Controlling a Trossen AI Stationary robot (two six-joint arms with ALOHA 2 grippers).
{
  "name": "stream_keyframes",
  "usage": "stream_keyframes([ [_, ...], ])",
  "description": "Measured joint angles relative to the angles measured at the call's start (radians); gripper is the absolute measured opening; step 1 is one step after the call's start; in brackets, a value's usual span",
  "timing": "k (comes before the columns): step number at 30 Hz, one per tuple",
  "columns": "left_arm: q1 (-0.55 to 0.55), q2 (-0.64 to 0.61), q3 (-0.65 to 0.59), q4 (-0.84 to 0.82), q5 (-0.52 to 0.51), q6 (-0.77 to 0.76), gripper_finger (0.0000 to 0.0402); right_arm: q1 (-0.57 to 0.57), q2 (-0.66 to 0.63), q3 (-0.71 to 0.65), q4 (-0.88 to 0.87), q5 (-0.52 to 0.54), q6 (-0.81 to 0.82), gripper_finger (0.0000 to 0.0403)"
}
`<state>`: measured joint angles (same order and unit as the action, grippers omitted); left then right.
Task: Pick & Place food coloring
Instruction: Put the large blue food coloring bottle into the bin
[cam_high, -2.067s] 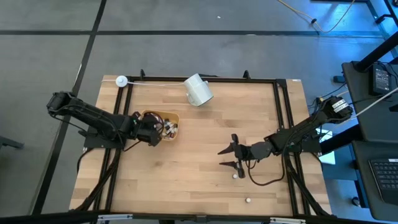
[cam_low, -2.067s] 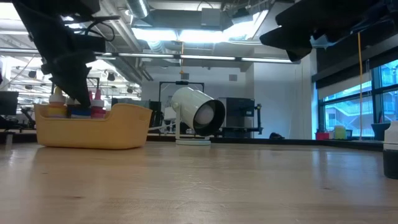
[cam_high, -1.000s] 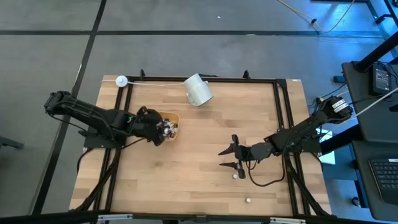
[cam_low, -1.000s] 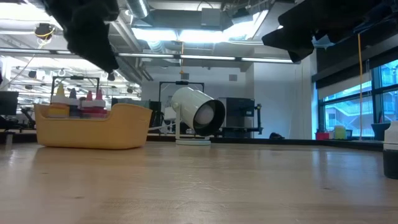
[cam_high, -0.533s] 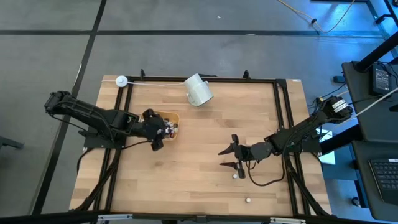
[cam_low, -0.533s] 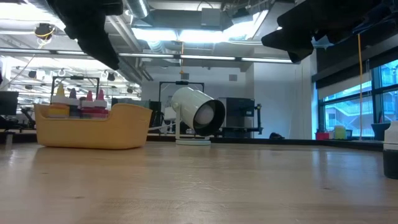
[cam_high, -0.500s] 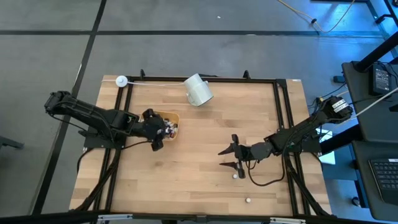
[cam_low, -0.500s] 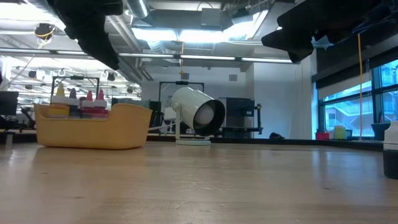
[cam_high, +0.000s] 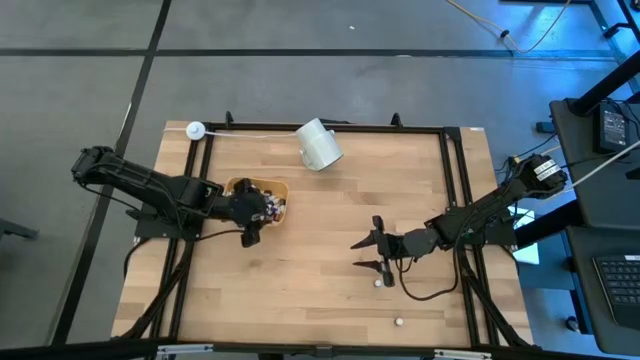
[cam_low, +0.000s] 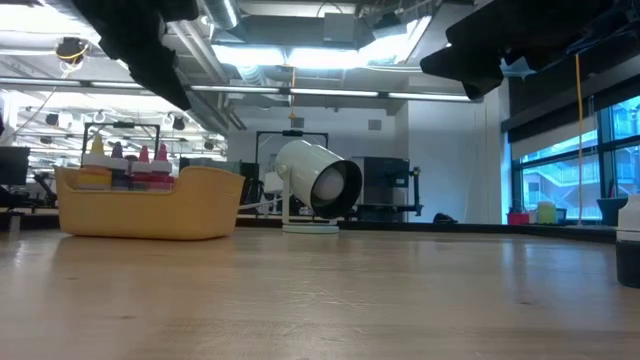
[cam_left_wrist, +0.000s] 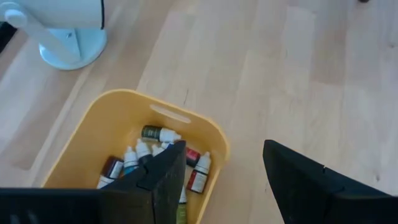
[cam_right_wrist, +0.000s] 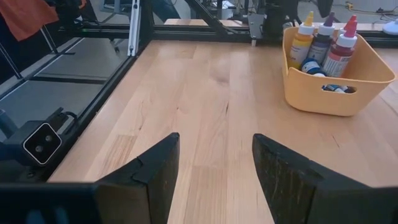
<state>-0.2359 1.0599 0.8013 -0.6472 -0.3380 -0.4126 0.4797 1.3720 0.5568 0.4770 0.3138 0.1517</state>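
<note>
Left gripper (cam_high: 252, 232) open, empty, over tray (cam_high: 283, 187) edge | right gripper (cam_high: 372, 253) jaws parted, empty, mid-table | bottles (cam_left_wrist: 163, 134) lie in tray; two loose ones (cam_high: 378, 282) near the right gripper (one just beside it) | you want the right arm squarely over the nearest bottle, then close gently.

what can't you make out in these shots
- Yellow tray: the left gripper, open, hides part of its bottles in the left wrist view.
- Two loose bottles on the table, one by the right gripper, one near the front edge: cap colours too small in the high view.
- White lamp: its inside is dark in the low view.
</note>
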Motion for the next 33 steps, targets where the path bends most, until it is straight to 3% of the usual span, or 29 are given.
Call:
stream_keyframes([
  [7,0.0,0.0,0.0,0.0,-0.006,0.121,0.0232,0.0,0.0,0.0,-0.001,0.0,-0.003,0.0204],
  [19,0.0,0.007,0.0,-0.001,0.015,0.155,0.0232,0.0,0.0,0.0,-0.049,0.0,0.03,0.0204],
  [25,0.001,0.088,-0.001,-0.012,-0.065,0.189,0.0223,-0.001,0.0,0.0,-0.05,0.0,0.027,0.0204],
  [33,0.036,0.241,-0.001,-0.009,-0.073,0.302,0.0199,-0.005,0.0,0.0,-0.053,0.0,0.026,0.0204],
])
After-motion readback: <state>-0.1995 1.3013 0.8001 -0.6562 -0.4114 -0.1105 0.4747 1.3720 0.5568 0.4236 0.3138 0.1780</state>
